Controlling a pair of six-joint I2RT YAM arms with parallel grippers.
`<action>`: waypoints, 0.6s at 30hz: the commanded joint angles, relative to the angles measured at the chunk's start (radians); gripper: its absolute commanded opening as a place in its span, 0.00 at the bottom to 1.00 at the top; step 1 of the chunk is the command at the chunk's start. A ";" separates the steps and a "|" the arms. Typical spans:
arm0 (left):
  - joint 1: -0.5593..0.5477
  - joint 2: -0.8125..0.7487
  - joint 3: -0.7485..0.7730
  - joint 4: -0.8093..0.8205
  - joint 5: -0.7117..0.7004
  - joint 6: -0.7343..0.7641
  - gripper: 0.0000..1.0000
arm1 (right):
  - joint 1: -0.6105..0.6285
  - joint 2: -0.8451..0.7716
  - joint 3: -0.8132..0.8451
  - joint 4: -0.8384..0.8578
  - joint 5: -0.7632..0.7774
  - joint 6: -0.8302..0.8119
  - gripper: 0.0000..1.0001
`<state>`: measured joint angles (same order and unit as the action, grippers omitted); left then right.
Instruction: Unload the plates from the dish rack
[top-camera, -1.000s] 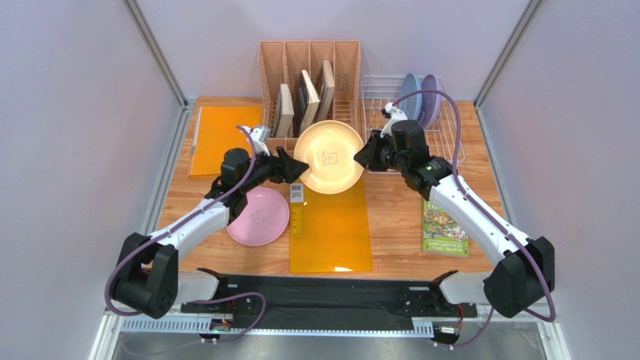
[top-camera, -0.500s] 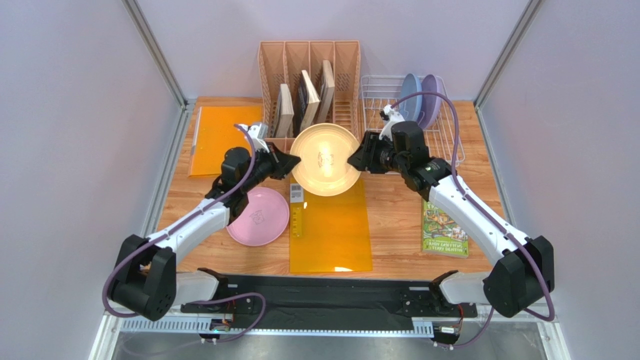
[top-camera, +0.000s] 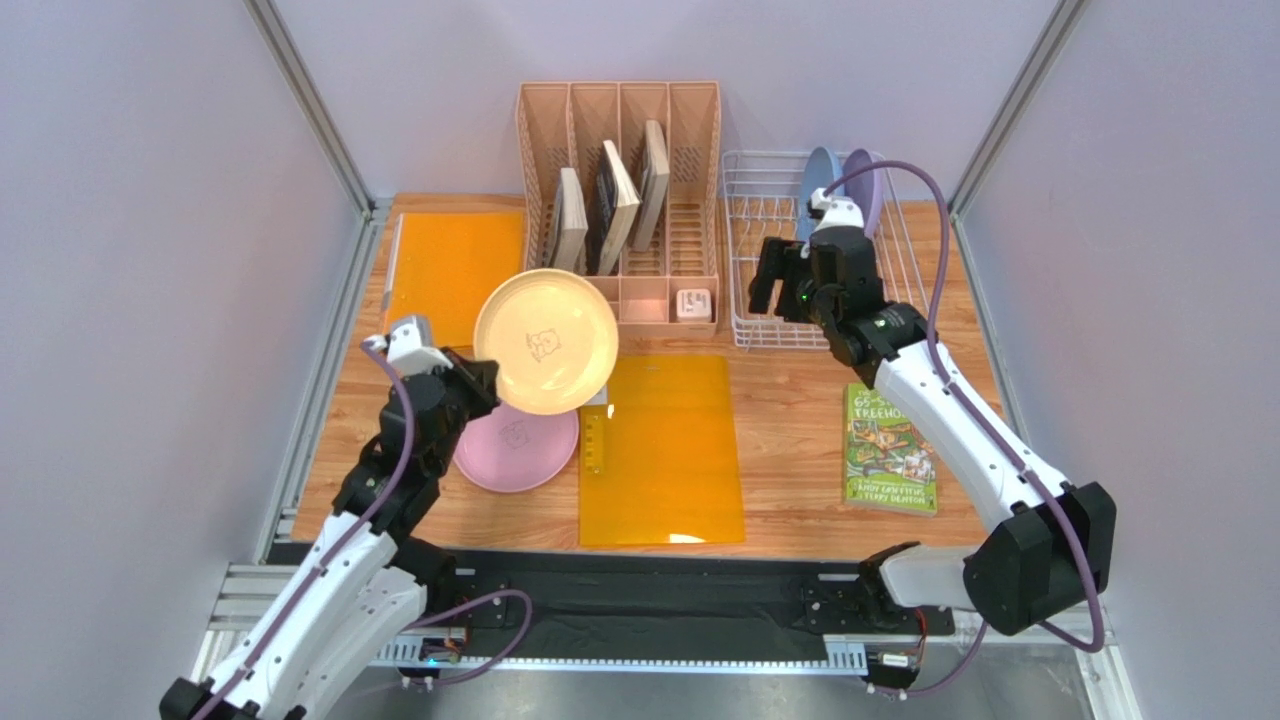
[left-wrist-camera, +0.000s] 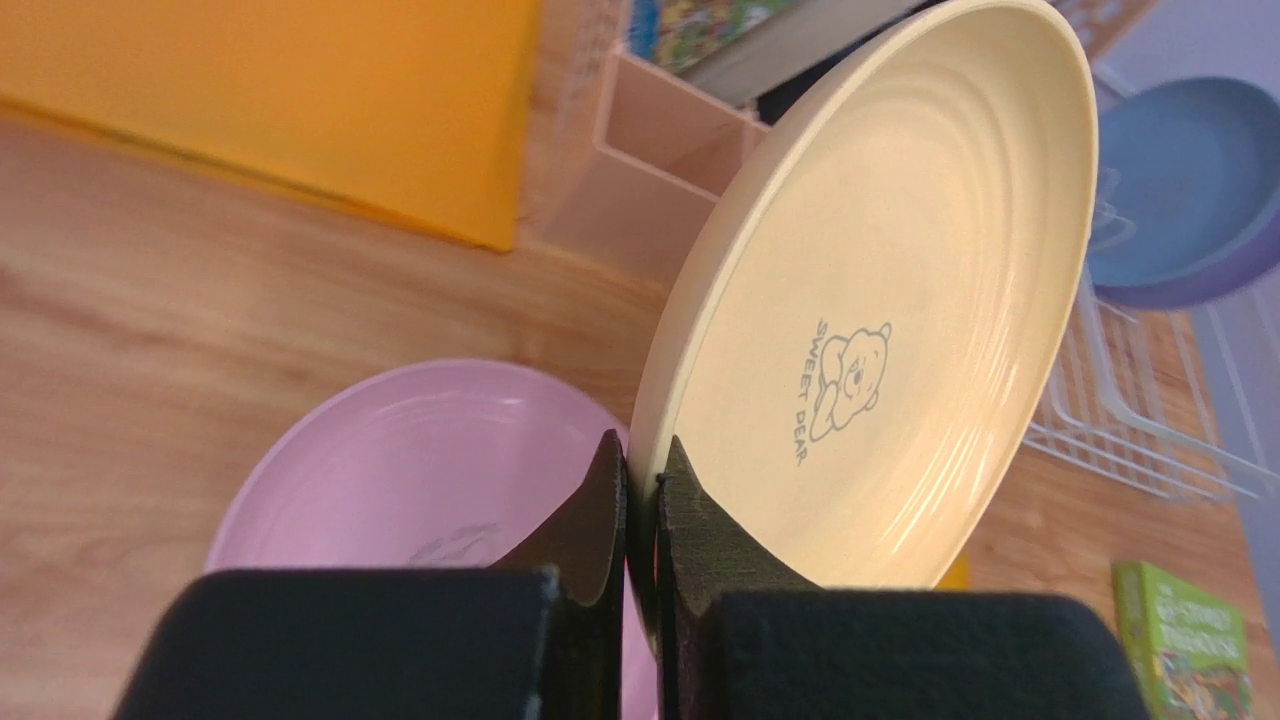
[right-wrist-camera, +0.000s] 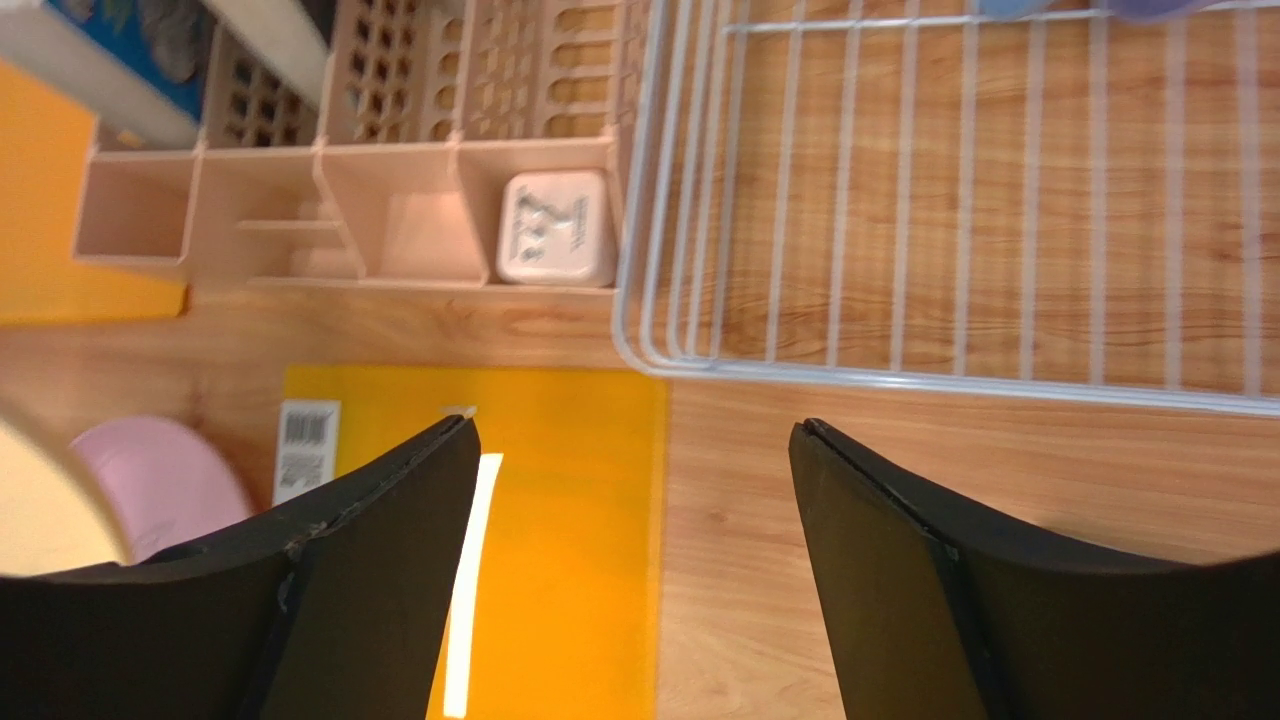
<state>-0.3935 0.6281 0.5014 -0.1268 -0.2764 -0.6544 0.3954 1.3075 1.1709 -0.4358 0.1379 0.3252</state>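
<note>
My left gripper (top-camera: 478, 375) (left-wrist-camera: 643, 458) is shut on the rim of the cream-yellow plate (top-camera: 546, 341) (left-wrist-camera: 887, 315). It holds the plate tilted in the air, over the far edge of the pink plate (top-camera: 519, 443) (left-wrist-camera: 406, 480), which lies flat on the table. The light blue plate (top-camera: 819, 180) (left-wrist-camera: 1187, 173) and the lavender plate (top-camera: 864, 173) stand on edge at the back of the white wire dish rack (top-camera: 902, 285) (right-wrist-camera: 962, 195). Over the rack's front left corner hangs my right gripper (top-camera: 766, 278) (right-wrist-camera: 634, 435), open with nothing between its fingers.
A pink slotted organizer (top-camera: 619, 180) with books stands left of the rack, a small white cube (top-camera: 693, 305) (right-wrist-camera: 556, 225) in its front tray. One orange folder (top-camera: 661, 450) lies mid-table, another (top-camera: 451, 270) at the back left. A green book (top-camera: 890, 450) lies on the right.
My left gripper shut on the cream-yellow plate and carried it left and nearer, over the pink plate. My right gripper let the plate go, opened and drew back to the rack.
</note>
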 joint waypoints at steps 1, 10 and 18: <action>-0.005 -0.085 -0.049 -0.247 -0.213 -0.125 0.00 | -0.052 -0.002 0.105 0.009 0.181 -0.055 0.83; -0.004 -0.111 -0.103 -0.381 -0.360 -0.212 0.00 | -0.170 0.111 0.255 0.023 0.235 -0.097 0.83; -0.005 -0.056 -0.132 -0.356 -0.284 -0.240 0.00 | -0.201 0.173 0.296 0.025 0.250 -0.121 0.83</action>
<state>-0.3935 0.5621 0.3786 -0.5137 -0.5861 -0.8524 0.2012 1.4563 1.4132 -0.4458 0.3511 0.2379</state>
